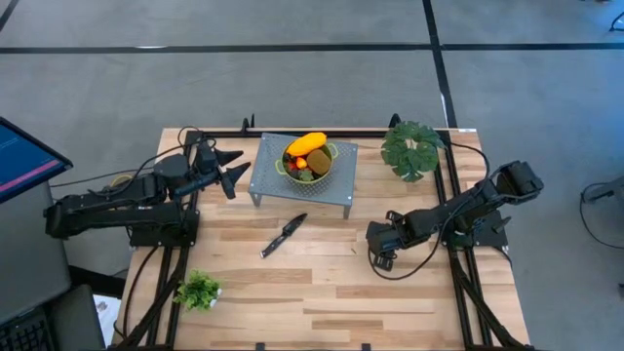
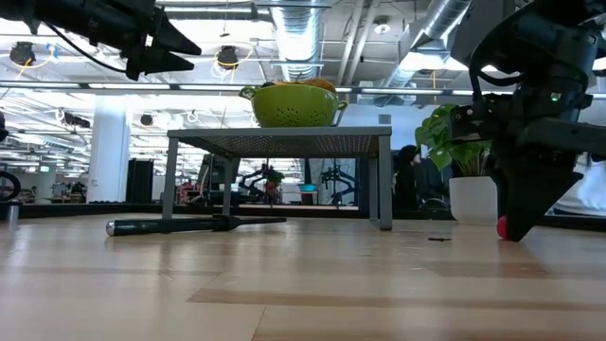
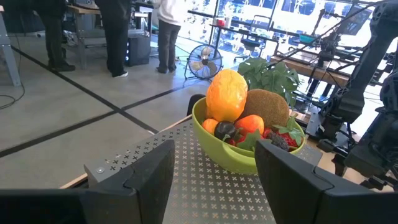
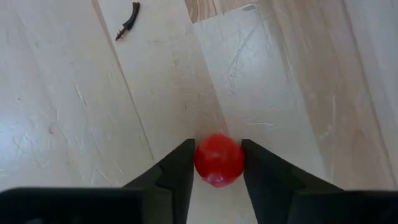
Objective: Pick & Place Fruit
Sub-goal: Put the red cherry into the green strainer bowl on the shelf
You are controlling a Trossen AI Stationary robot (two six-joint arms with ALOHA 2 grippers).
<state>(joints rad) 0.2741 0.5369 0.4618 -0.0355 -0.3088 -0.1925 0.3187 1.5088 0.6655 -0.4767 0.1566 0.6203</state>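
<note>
Pale wooden planks of the table point(image 4: 74, 124) lay under the right gripper point(image 4: 219, 163), whose two fingers pinched a small red ball point(image 4: 219, 160) down on the wood, in front of the grey perforated stand point(image 1: 292, 180) and off toward the potted plant point(image 1: 411, 148). On that stand sat a green colander point(image 3: 230, 155) heaped with a yellow-orange fruit point(image 3: 227, 94), a brown kiwi point(image 3: 267, 107) and strawberries point(image 3: 283, 134). A black-handled knife point(image 1: 283, 235) lay just before the stand. Beside the stand's other end, the left gripper point(image 1: 230, 170) hovered with fingers spread, holding nothing.

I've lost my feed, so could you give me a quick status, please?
Right gripper down on the table, fingers against red ball. Left gripper open beside the green bowl. Nothing blocking.
</note>
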